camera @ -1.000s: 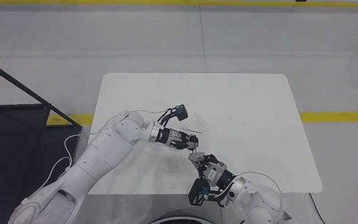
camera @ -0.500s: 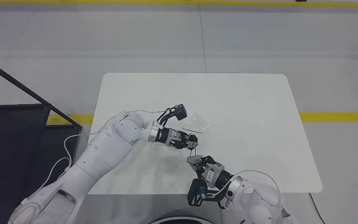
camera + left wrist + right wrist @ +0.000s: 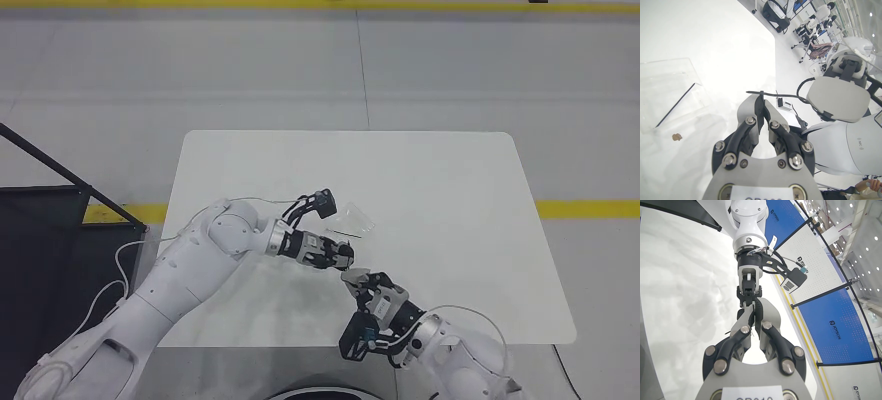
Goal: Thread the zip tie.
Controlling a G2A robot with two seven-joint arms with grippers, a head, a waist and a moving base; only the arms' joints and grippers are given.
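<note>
Jaws of the left gripper and of the right gripper are both closed on the zip tie, held in the air just beside the clear tray, so threading seems under way, but a finished loop I cannot see.

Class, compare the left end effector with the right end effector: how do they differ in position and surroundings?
The left end effector sits farther up the table; the right end effector sits nearer the robot's edge. The left is closer to the clear tray; the right is farther from it. Both are shut on the zip tie, tips nearly meeting.
</note>
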